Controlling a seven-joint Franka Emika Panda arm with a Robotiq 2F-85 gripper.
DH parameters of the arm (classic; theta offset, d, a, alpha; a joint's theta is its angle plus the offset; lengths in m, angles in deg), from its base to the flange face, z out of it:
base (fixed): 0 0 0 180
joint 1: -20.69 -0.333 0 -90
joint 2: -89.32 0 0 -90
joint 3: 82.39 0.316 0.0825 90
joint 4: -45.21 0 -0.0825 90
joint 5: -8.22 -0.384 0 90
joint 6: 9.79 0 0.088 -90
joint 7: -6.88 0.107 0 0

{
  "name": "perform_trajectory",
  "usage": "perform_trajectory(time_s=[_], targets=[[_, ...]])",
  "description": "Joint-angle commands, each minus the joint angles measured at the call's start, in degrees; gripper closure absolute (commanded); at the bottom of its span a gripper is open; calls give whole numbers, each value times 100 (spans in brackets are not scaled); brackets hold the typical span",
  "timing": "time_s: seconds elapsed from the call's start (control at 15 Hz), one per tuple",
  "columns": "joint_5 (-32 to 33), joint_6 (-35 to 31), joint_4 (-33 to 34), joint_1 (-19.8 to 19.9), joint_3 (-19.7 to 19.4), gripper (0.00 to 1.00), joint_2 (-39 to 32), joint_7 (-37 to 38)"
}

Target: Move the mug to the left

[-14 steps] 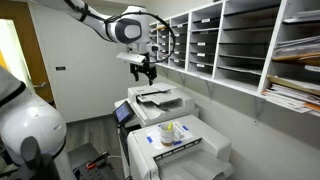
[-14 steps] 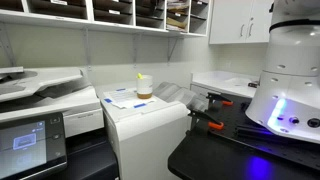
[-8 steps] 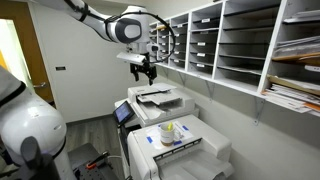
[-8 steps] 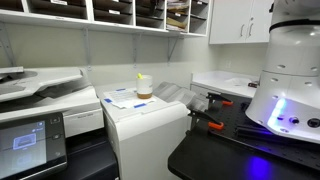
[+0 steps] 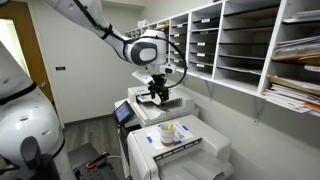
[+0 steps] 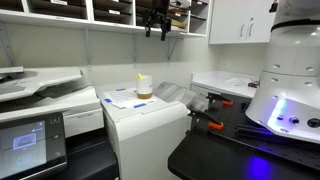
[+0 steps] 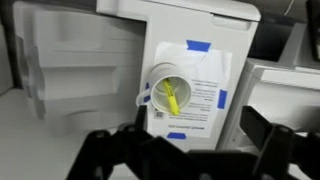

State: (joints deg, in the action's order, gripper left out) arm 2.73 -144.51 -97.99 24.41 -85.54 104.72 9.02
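We found the small whitish round mug (image 7: pixel 166 80) (something yellow inside) close to the white printer top's (image 6: pixel 160 108) edge, and judged our wide-open black gripper (image 6: pixel 156 32), high above, needed a centred, straddling descent.

In an exterior view the gripper (image 6: pixel 157 33) hangs in from the top edge, which cuts off the arm above it. In the wrist view the fingers (image 7: pixel 105 152) are dark, blurred shapes cropped by the lower edge. The yellow thing (image 7: pixel 171 98) inside the mug (image 7: pixel 160 75) cannot be identified, and the print on the sheet (image 7: pixel 205 92) beneath it is too small to read. In an exterior view the mug (image 5: pixel 168 129) is small but recognisable.
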Motion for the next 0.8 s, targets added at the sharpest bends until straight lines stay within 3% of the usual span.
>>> perform_trajectory(time_s=[0.0, 0.47, 0.73], targets=[[377, -393, 53, 287, 103, 0, -597, 1145], [706, -228, 625, 233, -46, 0, -1897, 3438], [555, -362, 895, 94, -157, 0, -2448, 3673]])
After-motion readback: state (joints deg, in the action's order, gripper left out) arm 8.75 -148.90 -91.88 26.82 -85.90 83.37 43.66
